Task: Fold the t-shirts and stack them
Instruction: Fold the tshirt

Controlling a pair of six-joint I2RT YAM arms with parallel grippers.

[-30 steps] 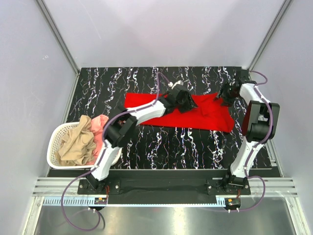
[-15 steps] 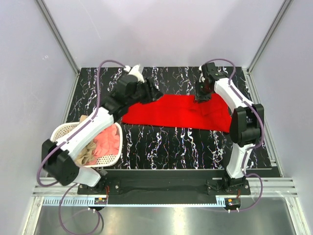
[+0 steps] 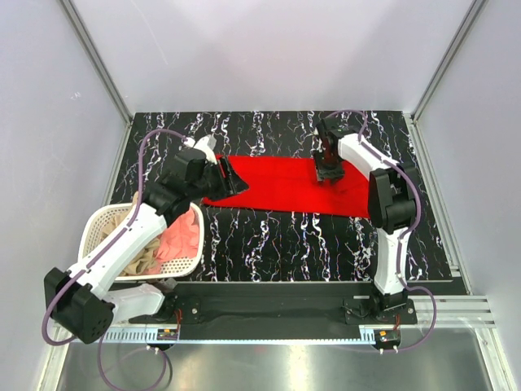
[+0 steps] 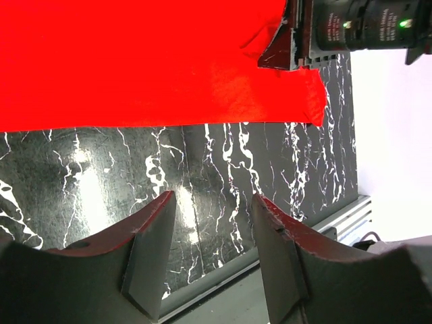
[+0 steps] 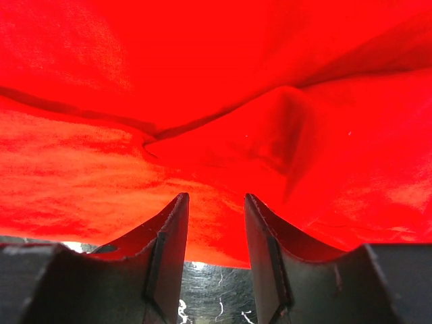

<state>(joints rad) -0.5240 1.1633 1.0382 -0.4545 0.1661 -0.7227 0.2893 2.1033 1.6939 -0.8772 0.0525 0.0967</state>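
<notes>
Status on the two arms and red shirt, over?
Left gripper open at left end of bright red cloth t-shirt; right gripper open above its right-middle part. Shirt spread out, unfolded. Nothing blocking.

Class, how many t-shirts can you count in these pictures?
3: red t-shirt spread on the table; salmon-pink t-shirt and tan t-shirt in the basket, which may hide more.

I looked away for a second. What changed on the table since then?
The left gripper pulled back from the middle of the red t-shirt to its left end; the right gripper moved left from its right end to over its right-middle part. The shirt lies flatter. The basket stayed put.
</notes>
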